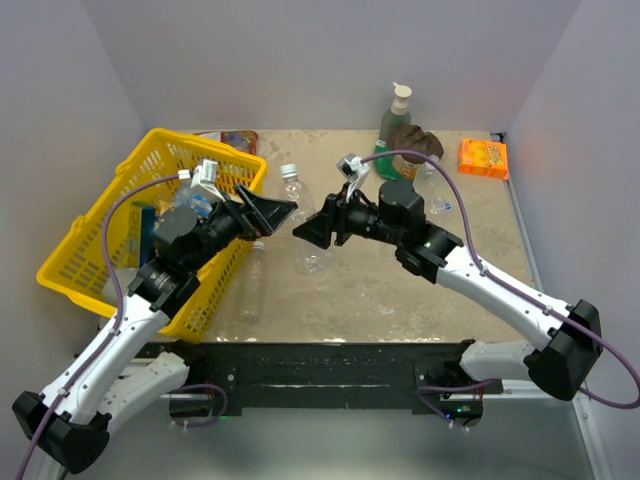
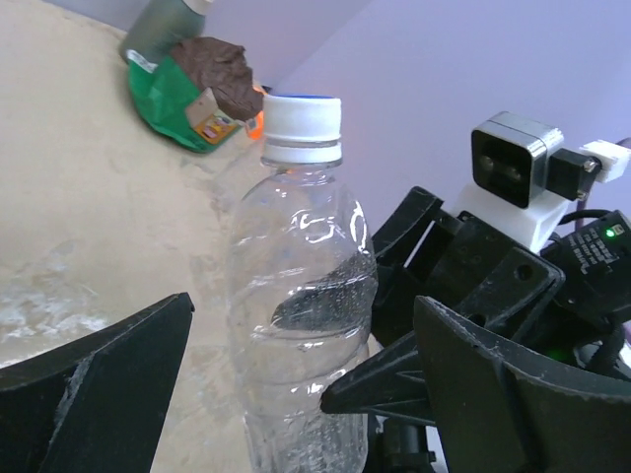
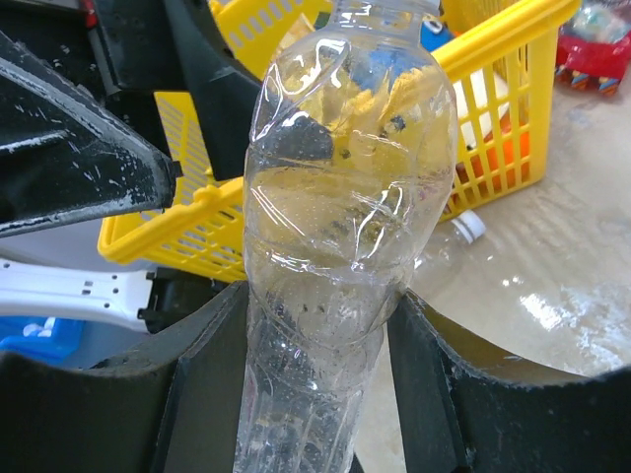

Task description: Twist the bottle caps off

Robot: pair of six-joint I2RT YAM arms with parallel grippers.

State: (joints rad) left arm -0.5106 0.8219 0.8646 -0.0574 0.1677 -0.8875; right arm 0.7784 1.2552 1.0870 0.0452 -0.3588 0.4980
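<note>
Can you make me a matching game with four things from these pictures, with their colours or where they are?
Things:
1. basket
2. bottle cap
3. packet
4. clear bottle

Matches:
A. orange
B. gripped by the right claw
C. yellow
D. white

Pairs: 1-C, 2-D, 3-A, 4-B

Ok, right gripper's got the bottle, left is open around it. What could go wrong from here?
1. The bottle looks dented where the right gripper clamps it; twisting could buckle or spin it.
2. The left gripper stands open beside the body, below the white cap; closing here would likely grab bottle, not cap.
3. The grippers sit very close; a wrist turn might knock them together.
</note>
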